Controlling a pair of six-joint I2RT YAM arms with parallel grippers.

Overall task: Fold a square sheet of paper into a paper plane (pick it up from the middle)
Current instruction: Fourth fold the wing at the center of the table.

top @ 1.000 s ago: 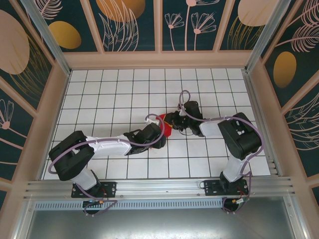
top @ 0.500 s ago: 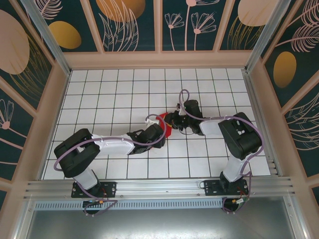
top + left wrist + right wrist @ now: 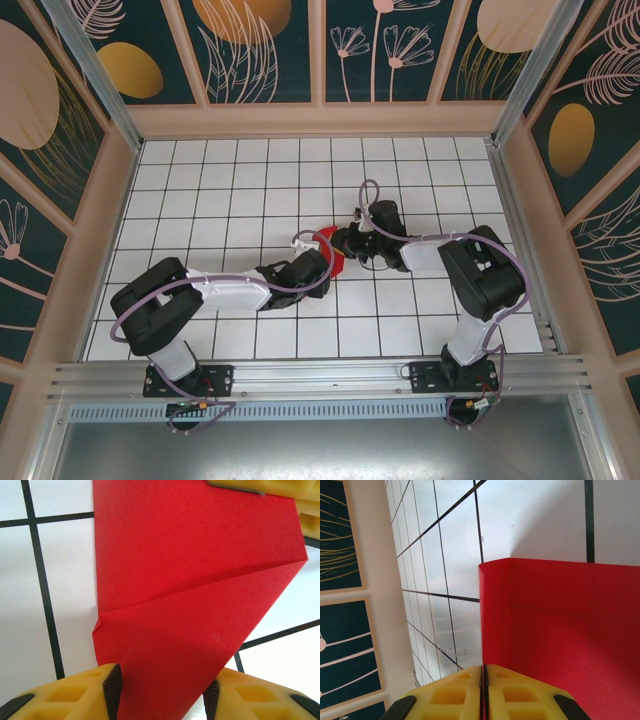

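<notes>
Most of the red square sheet of paper (image 3: 327, 240) is hidden from above, mid desk (image 3: 250, 180); my right fingers (image 3: 483, 690) clench its edge, my left fingers (image 3: 114, 692) stand apart astride its folded lower end.

Red paper (image 3: 195, 565): partly folded, diagonal crease, lying centrally.

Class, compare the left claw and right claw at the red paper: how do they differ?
The left claw has its fingers apart, straddling the red paper; the right claw has its fingers pressed together, seemingly pinching the paper's edge. The left claw reaches in from the left, the right claw from the right. Both have yellow fingers.
</notes>
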